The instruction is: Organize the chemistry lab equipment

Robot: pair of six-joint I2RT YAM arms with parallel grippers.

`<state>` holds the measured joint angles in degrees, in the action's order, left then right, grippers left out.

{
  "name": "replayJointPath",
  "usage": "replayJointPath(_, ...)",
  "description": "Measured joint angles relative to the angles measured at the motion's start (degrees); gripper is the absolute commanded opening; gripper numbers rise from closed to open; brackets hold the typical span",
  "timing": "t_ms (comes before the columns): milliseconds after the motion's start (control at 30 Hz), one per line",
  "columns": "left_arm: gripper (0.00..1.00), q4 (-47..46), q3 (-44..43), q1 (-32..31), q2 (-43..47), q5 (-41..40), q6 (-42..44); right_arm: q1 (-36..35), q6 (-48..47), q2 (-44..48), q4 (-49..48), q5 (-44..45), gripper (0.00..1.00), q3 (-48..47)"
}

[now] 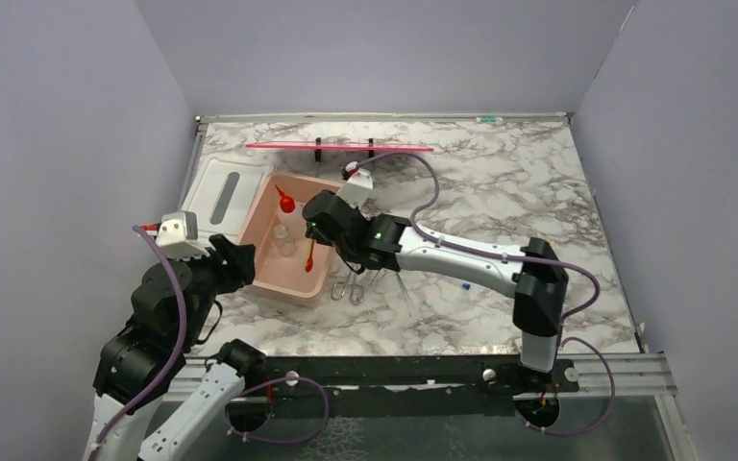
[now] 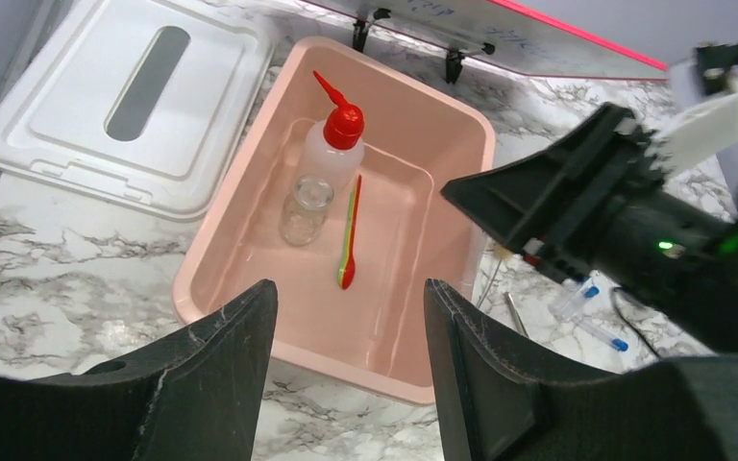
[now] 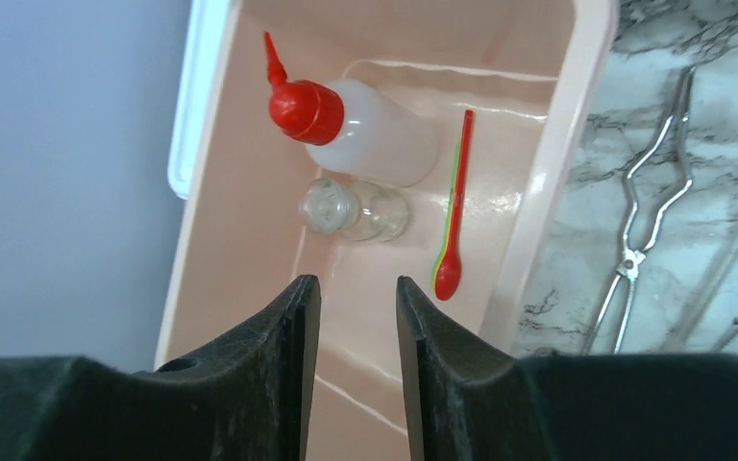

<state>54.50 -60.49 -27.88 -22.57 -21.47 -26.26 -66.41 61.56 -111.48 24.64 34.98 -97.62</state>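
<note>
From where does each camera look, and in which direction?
Top external: above and behind the bases, looking down at the marble table; left arm and right arm show.
Left wrist: on the left arm, facing the pink tub from its near end; left gripper's open fingers show.
Right wrist: above the tub, looking down into it; right gripper's fingers show.
Both wrist views share the squeeze bottle, glass vial and spoon.

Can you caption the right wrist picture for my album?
Open right pincer over a pink tub holding a squeeze bottle, glass vial and red spoon; tongs lie outside.
</note>
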Motion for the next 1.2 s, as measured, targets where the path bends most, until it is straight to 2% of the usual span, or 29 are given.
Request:
replayJointPath(200,0.63,-2.45,1.88,0.00,-1.86,3.61,-1.01,0.09,-3.13,13.57,-4.02,0.04,0.41,12.63)
replayJointPath(400,0.67,-5.70,4.55,0.00,-2.10,8.70,-0.90,1.53,0.50,24.48,-1.60,2.16,0.45,28.17)
replayJointPath(500,0.68,-7.08,5.22,0.00,-1.57,10.10,-0.92,4.02,2.25,26.99,-1.36,1.42,0.45,35.54)
replayJointPath(667,0.68,-10.45,5.68,0.00,-0.63,11.74,-1.05,10.43,1.92,25.64,-1.66,-0.68,0.45,41.31)
replayJointPath(1000,0.68,-14.64,6.97,0.00,-1.64,14.91,-1.16,12.81,1.16,14.43,-3.96,-2.14,0.43,38.84)
replayJointPath(1200,0.68,-17.14,7.15,0.00,-3.61,15.04,-0.61,13.46,-0.83,11.58,-5.68,-3.52,0.40,36.83)
